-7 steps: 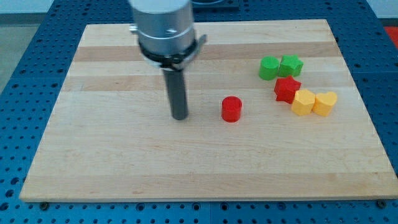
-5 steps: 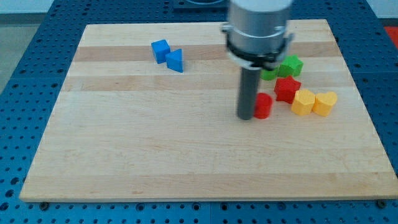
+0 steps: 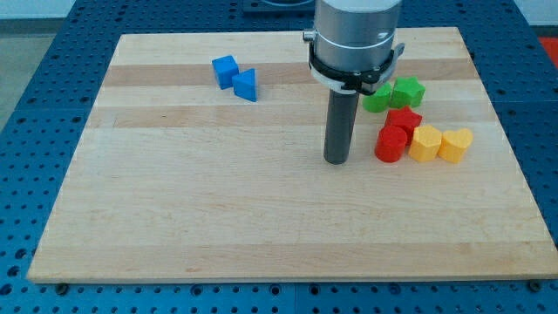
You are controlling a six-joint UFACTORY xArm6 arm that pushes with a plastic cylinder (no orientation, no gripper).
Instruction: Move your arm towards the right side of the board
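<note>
- Here, my tip (image 3: 336,160) rests on the wooden board (image 3: 174,209) right of centre, just left of the red cylinder (image 3: 390,145), a narrow strip of bare wood between them.
- No pincer is fitted — the arm ends in a plain dark rod, so nothing is clenched, released or grasped.
- The red cylinder touches a red star (image 3: 404,121); to the view's right sit a yellow block (image 3: 425,144) and a yellow heart (image 3: 455,144), with two green blocks (image 3: 393,93) above them.
- A blue cube (image 3: 225,70) and blue triangle (image 3: 247,85) lie close together, toward the view's upper left.
- Judged from their look, the blocks are small, light, rigid and slide readily — there is no hold to take; a push on a flank would shift the whole cluster.
- The board's right side lies beyond that cluster.
</note>
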